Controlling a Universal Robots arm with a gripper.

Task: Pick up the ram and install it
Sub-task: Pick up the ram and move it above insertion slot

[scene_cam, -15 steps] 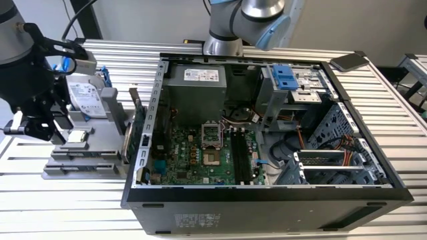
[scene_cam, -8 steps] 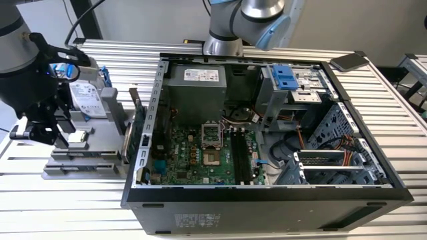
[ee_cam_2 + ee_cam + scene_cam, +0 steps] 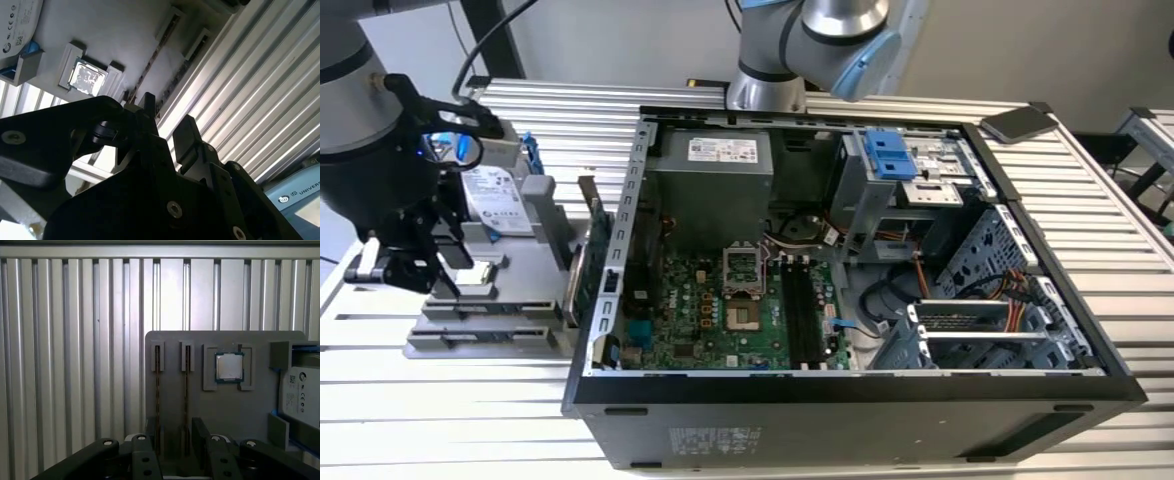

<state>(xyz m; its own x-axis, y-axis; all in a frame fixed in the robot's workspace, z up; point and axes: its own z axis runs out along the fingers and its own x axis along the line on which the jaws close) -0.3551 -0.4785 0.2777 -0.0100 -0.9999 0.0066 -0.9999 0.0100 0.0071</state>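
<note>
**Gripper.** The gripper hangs at the exterior view's left, over a grey holder on the slatted table. It is outside the open case. In both wrist views its 2 fingers stand apart, with an open gap between them, well above the holder's surface. Neither finger touches the holder.

**Ram.** In the first wrist view the ram stands on edge in a narrow slot of the holder. A second stick stands in the parallel slot just beside it. Both slots run toward the fingers, and the ram's near end lies in line with the gap between them. The second stick lies close by 1 finger. Contact with either stick cannot be confirmed.

**Holder, other contents.** A square silver processor sits in its own recess beside the 2 slots. A drive lies at the holder's far side from the sticks.

**Case.** The case fills the middle of the exterior view. The motherboard lies flat inside it, and its long black slots are near the frame's centre, well apart from the ram.
</note>
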